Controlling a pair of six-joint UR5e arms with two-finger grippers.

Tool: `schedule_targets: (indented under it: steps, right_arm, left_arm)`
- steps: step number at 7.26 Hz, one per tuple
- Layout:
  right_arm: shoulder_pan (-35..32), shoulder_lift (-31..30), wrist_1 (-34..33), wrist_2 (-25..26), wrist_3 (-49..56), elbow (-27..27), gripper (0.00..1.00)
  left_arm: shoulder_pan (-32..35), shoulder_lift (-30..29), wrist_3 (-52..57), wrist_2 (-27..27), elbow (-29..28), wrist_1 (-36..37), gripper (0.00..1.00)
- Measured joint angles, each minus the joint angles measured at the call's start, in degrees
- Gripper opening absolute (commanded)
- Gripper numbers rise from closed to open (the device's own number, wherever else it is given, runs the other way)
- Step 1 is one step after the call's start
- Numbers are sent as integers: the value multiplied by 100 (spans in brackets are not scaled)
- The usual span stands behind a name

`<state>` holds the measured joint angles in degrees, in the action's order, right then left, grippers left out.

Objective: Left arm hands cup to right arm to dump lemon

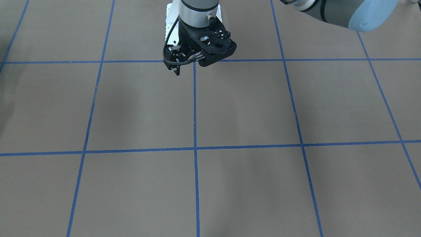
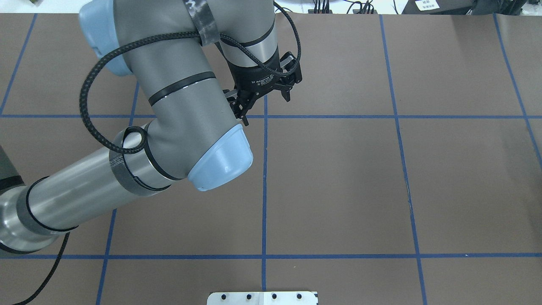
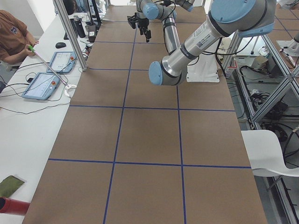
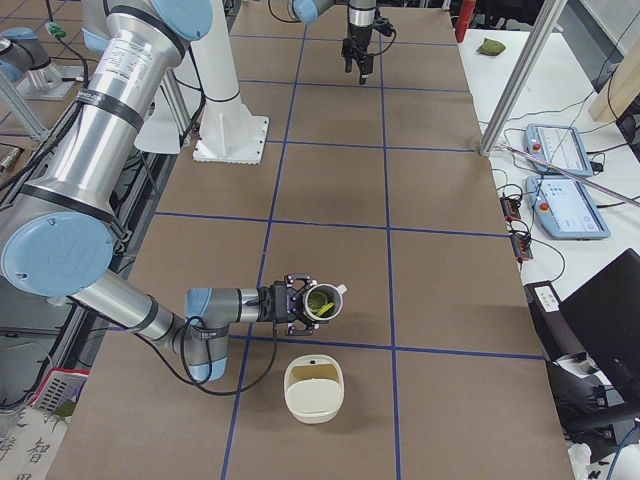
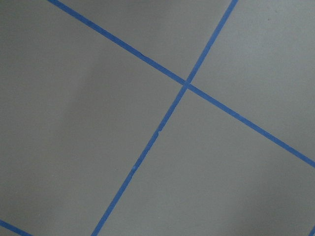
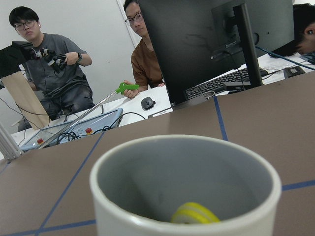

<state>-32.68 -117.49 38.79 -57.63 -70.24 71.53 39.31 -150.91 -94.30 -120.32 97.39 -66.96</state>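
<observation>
On the overhead view I see the left arm [image 2: 178, 97] reaching in from the left over the brown table [image 2: 423, 169]. Its left gripper [image 2: 266, 108] hangs above a crossing of the blue tape lines [image 2: 381, 116], fingers spread wide apart with nothing between them. The front-facing camera shows that same gripper at the top middle, partly behind the black bracket [image 1: 215, 44] on its wrist. My left wrist camera gives me table surface and one tape crossing. In the exterior left view that arm is folded over the far part of the table, and a person [image 3: 11, 35] sits at the white side bench by two tablets [image 3: 44, 86]. In the exterior right view the right arm [image 4: 90, 150] bends down close to the camera and runs low along the table. The right gripper [image 4: 303, 303] points level at the cup [image 4: 325, 305], which is upright at its fingertips with the lemon [image 4: 318, 299] inside. A cream container [image 4: 313, 392] stands near the cup, across a tape line from it. From this side I cannot tell whether those fingers are clamped on the cup. The right wrist camera has the cup's rim filling the bottom of the view, with the grey inside and the lemon low in it. Beyond the table, three people sit by a dark monitor [image 6: 197, 44].
</observation>
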Motion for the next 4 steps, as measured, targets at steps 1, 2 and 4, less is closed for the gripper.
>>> schedule_targets:
  steps: [1,2,4]
  right_arm:
    - [-11,-96,230,-17,-447,-89,7]
    - [-18,-162,552,-38,-850,-282,8]
    - [-25,-197,1124,-148,-1828,-694,10]
  left_arm:
    - [-10,0,0,0,0,-1,100]
    - [-20,0,0,17,-3,-1,100]
    - [-30,0,0,68,-26,-1,100]
